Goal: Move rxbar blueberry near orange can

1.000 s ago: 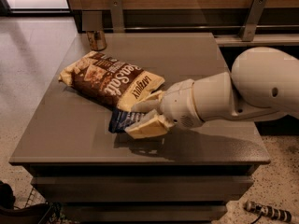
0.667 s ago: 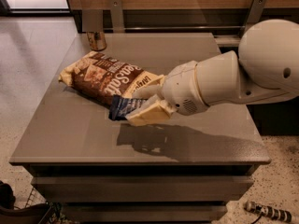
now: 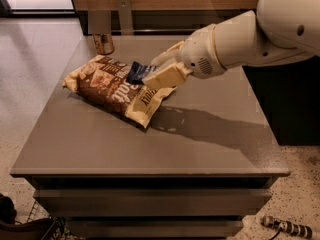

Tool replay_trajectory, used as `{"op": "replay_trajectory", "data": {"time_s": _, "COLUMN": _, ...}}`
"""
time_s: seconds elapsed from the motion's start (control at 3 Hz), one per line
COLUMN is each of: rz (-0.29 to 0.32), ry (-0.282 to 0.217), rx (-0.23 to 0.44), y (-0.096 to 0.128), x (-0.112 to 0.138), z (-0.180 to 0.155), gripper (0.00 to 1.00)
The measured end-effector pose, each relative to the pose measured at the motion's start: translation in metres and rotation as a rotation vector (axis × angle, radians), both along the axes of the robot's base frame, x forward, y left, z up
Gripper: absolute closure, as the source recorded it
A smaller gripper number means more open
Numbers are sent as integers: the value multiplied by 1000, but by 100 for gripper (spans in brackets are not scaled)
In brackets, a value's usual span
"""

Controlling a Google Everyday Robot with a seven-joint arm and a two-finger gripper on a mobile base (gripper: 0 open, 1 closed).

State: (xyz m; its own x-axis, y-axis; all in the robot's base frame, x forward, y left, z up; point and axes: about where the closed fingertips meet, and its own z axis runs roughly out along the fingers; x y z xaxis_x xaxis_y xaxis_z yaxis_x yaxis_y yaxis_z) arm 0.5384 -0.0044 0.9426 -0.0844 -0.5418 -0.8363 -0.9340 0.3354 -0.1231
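Task looked about halfway. The gripper (image 3: 151,72) was clenched on the rxbar blueberry (image 3: 135,73). Two cream fingers (image 3: 167,76) pinched its right end, and the rest of the bar stuck out to the left. The bar was off the desk (image 3: 215,139), hanging over the right part of the chip bag (image 3: 107,86), above the desk's middle and a little toward the far edge. The arm (image 3: 260,39) came in over the right edge and threw a long shadow on the bare top, which fits a raised load.

Pick and lift: done, by my read. Left to do: carry the bar to the far left corner, set it down, release. The orange can (image 3: 103,43) stood upright there, just inside the far edge. Bar and can were well apart. The bag's far end lay near the can, so the free spot beside it looked tight. The can could tip if bumped.

Writing:
- **Chip bag:** brown and cream, with big pale letters I read as "Salt", only part of a longer name. A dark word ran along the cream end nearest the front edge; I could not read it. No brand made out.
- **Bar:** dark navy wrapper with pale marks, nothing legible.
- **Can:** orange-brown and tan with a silver rim, no label readable.
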Motion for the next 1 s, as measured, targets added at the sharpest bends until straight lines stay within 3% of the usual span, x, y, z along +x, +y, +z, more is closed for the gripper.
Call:
{"op": "replay_trajectory", "data": {"time_s": 0.33, "rz": -103, "ry": -7, "rx": 14, "y": -1, "x": 73, "z": 24, "gripper": 100}}
{"op": "replay_trajectory", "data": {"time_s": 1.0, "rz": -191, "ry": -27, "rx": -10, "y": 16, "x": 162, "z": 40, "gripper": 100}}
